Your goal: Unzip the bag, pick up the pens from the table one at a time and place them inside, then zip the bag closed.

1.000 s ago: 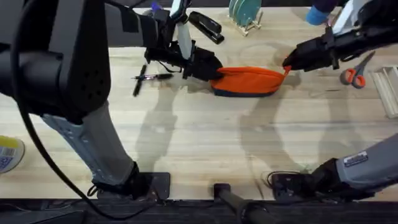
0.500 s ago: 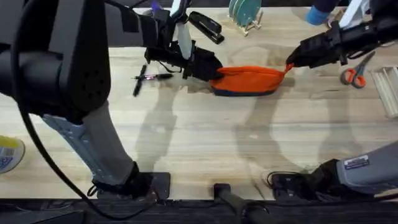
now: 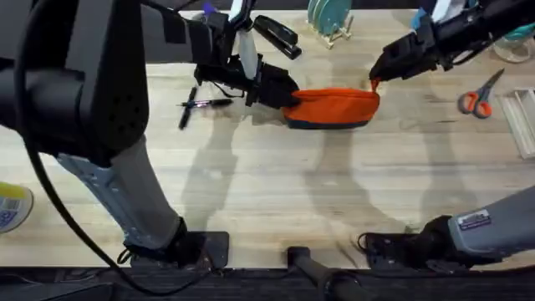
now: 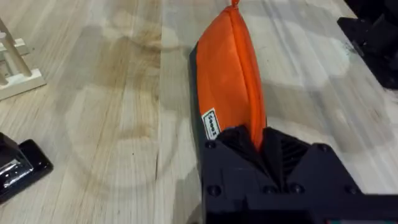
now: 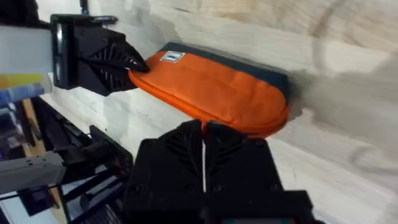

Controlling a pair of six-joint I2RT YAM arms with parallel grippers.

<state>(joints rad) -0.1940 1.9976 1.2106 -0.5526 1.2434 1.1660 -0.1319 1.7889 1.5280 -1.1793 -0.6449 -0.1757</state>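
Here both tools, left point(image 3: 288, 94) and right point(image 3: 375, 78), pinch the bag point(image 3: 334, 108) on the table point(image 3: 267, 184).

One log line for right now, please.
stage: unzipping | left pincer: clamping pouch end | right pincer: shut on zipper tab | pens: on table

Orange bag point(image 3: 333, 105) with dark navy bottom edge; beside it two black pens point(image 3: 199, 104) on the pale, grainy wooden table point(image 3: 267, 184)

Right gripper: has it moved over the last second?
Yes. The right gripper, pinching the zipper end of the bag, has shifted leftward and up the view, away from the scissors, which lie unmoved.
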